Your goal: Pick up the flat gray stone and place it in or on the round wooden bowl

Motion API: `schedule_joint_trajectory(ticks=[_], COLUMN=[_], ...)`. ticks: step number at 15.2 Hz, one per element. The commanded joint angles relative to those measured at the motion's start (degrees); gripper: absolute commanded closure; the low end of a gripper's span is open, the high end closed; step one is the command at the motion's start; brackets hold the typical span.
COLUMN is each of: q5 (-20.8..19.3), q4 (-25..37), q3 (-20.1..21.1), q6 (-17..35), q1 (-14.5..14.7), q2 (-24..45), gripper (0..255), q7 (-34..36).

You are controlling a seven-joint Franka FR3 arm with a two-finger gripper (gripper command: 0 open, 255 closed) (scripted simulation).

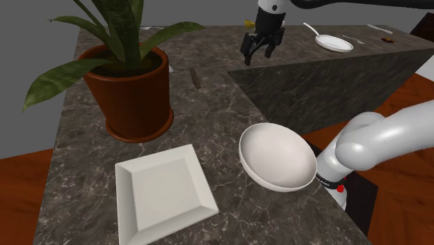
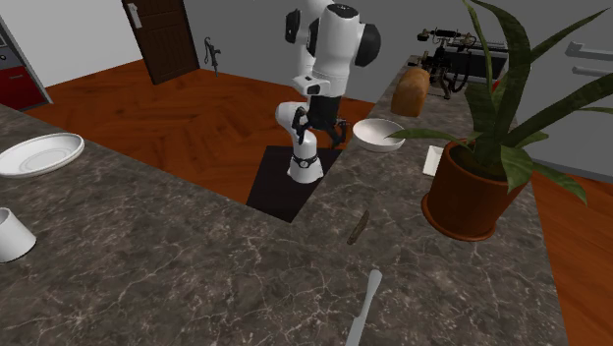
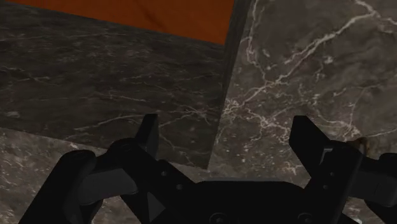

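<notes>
The hand (image 1: 258,54) was seen high over the far part of the surface (image 1: 229,111). Its two fingers (image 3: 147,130) were set wide apart and nothing was held between them. The flat stone (image 1: 196,78) lay on the surface, to the shoulder view's left of the hand and well apart from it, between the hand and the potted plant (image 1: 132,97). The bowl (image 1: 278,156), drawn plain white, stood at the surface's edge close to the base of the arm (image 1: 375,139), with a white square plate (image 1: 163,191) beside it.

Several faults could be expected from here. The stone is thin and lies low, so the fingers might be closed above it, or be pressed against the surface if the descent is misjudged. If it is gripped badly, it might turn or slip out. The leaves (image 1: 163,35) hang near the stone and might be brushed. Because the bowl stands near the edge, an early release could send the stone to the floor (image 1: 21,181).

The stone was small in both exterior views. It appeared dark, perhaps grey-brown, and its outline was long and thin. Part of the arm was cut off at the shoulder view's top edge.
</notes>
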Motion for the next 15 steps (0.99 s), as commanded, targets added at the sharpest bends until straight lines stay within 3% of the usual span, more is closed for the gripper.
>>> schedule_joint_trajectory(ticks=[1,9,15], q5=[0.3,-2.1,-6.1], q4=[2.4,17.7,33.6], q3=[2.0,8.0,9.8], q6=[0.8,0.9,-2.1], q1=[-0.3,-0.9,1.4], q2=[4.2,23.7,40.1], gripper=[0,0,0], q7=[3.8,18.2,28.1])
